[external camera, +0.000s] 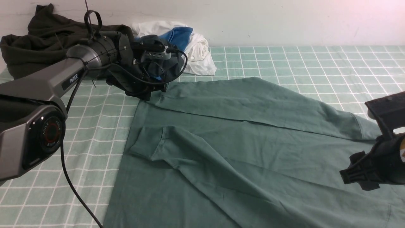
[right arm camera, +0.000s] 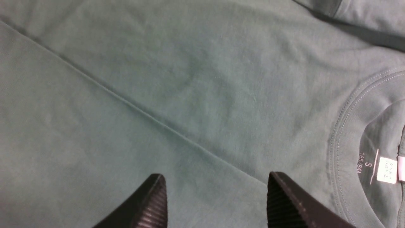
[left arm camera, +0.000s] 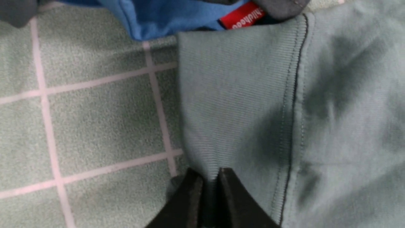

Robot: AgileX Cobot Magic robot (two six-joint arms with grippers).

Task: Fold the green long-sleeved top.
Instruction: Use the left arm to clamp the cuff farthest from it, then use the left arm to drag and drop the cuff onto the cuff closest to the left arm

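The green long-sleeved top (external camera: 253,152) lies spread on the checked cover, with both sleeves folded across its body. At the far left corner, my left gripper (external camera: 148,93) is down at the end of the upper sleeve. In the left wrist view it (left arm camera: 208,174) is shut on the edge of the ribbed cuff (left arm camera: 234,95), and a pinch of cloth rises between the jaws. My right gripper (external camera: 348,175) hovers at the right side. It (right arm camera: 215,185) is open above flat cloth near the collar (right arm camera: 345,133) and its size label (right arm camera: 386,169), with nothing between its fingers.
A dark olive-black garment (external camera: 41,41) is heaped at the back left against the wall. Beside it lies a pile of charcoal, blue and white cloth (external camera: 193,47). Its blue cloth (left arm camera: 158,15) and a red tag (left arm camera: 242,17) touch the cuff's far edge. The green checked cover (external camera: 316,63) stretches back right.
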